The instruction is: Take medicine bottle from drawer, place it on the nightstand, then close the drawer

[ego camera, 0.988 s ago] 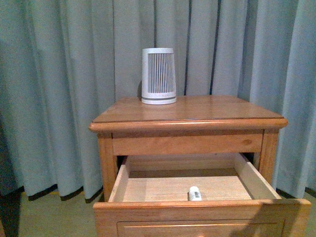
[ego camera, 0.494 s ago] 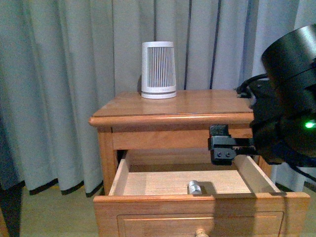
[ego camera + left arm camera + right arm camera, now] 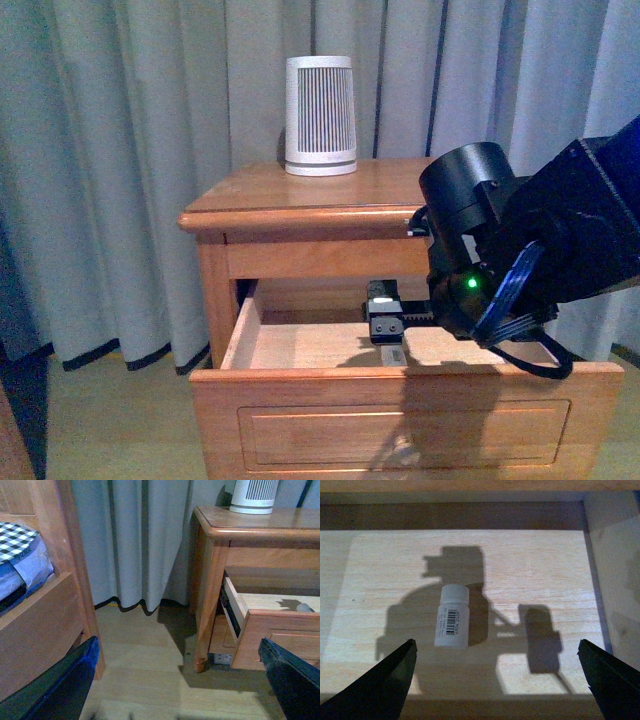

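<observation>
In your right wrist view the medicine bottle (image 3: 452,616) lies flat, label up, on the floor of the drawer (image 3: 545,560), clear of the wide-spread right end effector (image 3: 496,650). The front view shows only its end. The left end effector (image 3: 177,641) gapes wide too.

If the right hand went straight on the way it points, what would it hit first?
Probably the medicine bottle, lying on the drawer floor within the span of the open right hand; it sits off-centre, so possibly bare floor first.
</observation>
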Motion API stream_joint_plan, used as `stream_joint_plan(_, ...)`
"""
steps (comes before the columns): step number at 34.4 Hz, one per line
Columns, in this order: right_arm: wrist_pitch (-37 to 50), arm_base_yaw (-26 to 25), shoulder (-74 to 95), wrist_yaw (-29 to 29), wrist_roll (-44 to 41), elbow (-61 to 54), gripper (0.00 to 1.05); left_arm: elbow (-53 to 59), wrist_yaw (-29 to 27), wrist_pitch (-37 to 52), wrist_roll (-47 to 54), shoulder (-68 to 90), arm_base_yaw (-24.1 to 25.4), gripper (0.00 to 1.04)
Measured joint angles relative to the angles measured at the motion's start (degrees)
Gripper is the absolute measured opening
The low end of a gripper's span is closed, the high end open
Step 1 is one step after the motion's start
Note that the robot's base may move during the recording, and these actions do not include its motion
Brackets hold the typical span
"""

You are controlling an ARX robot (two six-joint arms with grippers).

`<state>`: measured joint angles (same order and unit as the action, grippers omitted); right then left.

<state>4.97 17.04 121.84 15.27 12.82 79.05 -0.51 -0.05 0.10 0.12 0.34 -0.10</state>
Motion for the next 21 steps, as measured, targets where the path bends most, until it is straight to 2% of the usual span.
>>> stream_joint_plan(21, -1.8, 1.8, 15.2, 0.9, 1.6, 15.0, 0.98, 0.0, 0.0, 0.0, 0.0, 0.0, 0.0, 0.98)
